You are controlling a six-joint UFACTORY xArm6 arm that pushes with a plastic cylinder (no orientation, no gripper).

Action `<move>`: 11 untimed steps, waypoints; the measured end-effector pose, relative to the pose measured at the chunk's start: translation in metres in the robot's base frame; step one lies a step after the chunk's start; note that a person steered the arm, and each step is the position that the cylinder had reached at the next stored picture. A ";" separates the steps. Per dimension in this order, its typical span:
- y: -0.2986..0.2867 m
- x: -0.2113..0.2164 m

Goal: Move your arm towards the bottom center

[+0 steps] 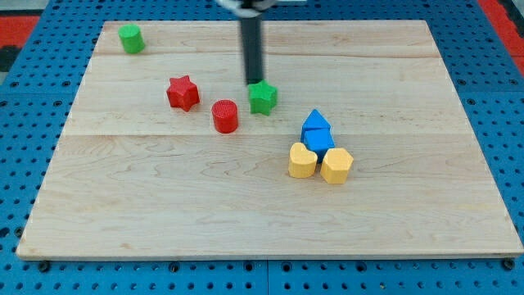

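My dark rod comes down from the view's top, and my tip (255, 83) rests on the wooden board (164, 205) just above and touching or nearly touching the green star block (263, 97). A red cylinder (225, 115) lies left of and below the green star. A red star block (182, 93) lies further left. A green cylinder (130, 38) sits at the top left corner. Right of centre, a blue triangle block (315, 122) and a blue cube (318, 140) sit above a yellow heart block (301, 161) and a yellow hexagon block (336, 165).
The wooden board lies on a blue pegboard surface (33, 123) that shows on all sides. A red strip (501, 16) shows at the top right corner.
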State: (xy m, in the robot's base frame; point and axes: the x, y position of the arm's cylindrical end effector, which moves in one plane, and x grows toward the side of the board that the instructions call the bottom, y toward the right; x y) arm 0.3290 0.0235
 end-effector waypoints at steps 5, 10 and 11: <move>0.160 0.049; -0.006 0.230; 0.029 0.203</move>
